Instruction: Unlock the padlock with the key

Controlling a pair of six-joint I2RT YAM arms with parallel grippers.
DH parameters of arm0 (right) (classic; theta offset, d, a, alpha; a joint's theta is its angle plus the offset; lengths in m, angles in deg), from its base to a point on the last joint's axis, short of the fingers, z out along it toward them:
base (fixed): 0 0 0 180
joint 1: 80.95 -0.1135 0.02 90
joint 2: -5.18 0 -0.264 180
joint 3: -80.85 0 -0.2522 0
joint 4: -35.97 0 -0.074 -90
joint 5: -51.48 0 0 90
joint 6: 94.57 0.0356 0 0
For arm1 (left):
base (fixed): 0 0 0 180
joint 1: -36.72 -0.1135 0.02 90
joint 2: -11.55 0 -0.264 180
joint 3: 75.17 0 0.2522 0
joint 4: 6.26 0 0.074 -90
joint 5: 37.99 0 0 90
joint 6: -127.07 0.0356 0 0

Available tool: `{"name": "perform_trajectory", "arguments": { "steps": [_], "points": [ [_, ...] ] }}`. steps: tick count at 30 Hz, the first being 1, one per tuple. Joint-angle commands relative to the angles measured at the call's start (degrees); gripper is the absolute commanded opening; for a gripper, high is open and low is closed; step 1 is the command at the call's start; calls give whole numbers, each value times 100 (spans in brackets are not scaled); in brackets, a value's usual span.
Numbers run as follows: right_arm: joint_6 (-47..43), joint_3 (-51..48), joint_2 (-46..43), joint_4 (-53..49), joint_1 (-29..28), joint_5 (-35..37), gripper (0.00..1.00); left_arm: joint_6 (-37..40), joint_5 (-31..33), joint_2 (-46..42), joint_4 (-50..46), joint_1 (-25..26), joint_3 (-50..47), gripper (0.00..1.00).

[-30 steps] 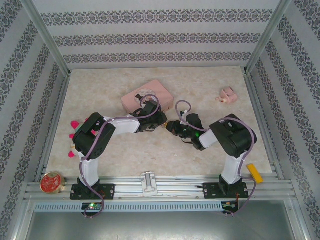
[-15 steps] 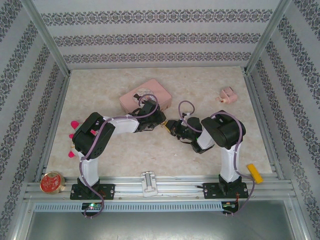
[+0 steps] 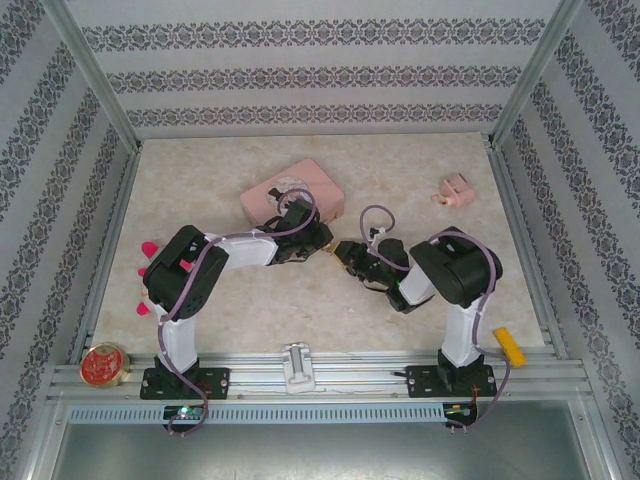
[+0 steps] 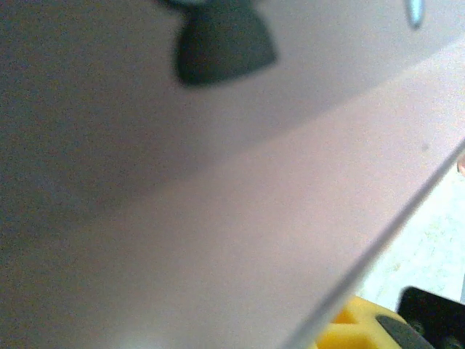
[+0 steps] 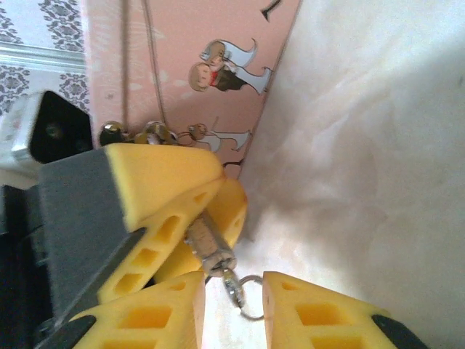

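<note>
Brass glints between the 2 yellow fingers of the left gripper [image 5: 220,203], which are clenched on the padlock [image 5: 209,246] and hold it close beside the pink tin [image 5: 211,43]. From the padlock's lower end hangs a small dark metal piece, which I take for the key [image 5: 230,285], with a thin wire ring [image 5: 251,299] on it. Whether the key sits fully in the keyhole is too small to tell. The right gripper [image 5: 234,313] hovers just beneath with its pads apart, released. The ring lies in the gap and nothing is pinched. From above, the 2 grippers meet tip to tip near the middle of the table [image 3: 420,170], just in front of the tin.

The step in hand looks like turning the key. To do it well, the right pads should close on the flat of the key, not on the loose ring, which would only swing. The wrist should line up with the keyhole, so that the turn twists and does not bend so thin a sliver. The left grip must resist that twist, and the shackle, which I cannot make out, needs room to spring free.
</note>
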Motion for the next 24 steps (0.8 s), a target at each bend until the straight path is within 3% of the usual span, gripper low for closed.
{"name": "perform_trajectory", "arguments": {
  "steps": [1,5,8,13,18,24],
  "points": [
    [-628,-113,-538,-510,-46,212,28,-311,-710,-5,-347,143,-81,16],
    [-1293,-95,-1255,-1753,-103,374,29,-240,-677,-45,-470,143,-11,16],
    [-2074,189,-1962,-3380,-287,721,29,-218,-642,-85,-535,135,7,16],
    [-3849,1339,-2896,-6775,-1087,2471,28,-222,-685,-111,-580,113,31,16],
    [-4803,2184,-2737,-8239,-1707,3726,28,-266,-854,-120,-575,56,44,16],
    [-5304,3079,-1784,-9005,-2372,4688,26,-248,-975,-166,-672,26,77,16]
  ]
}}
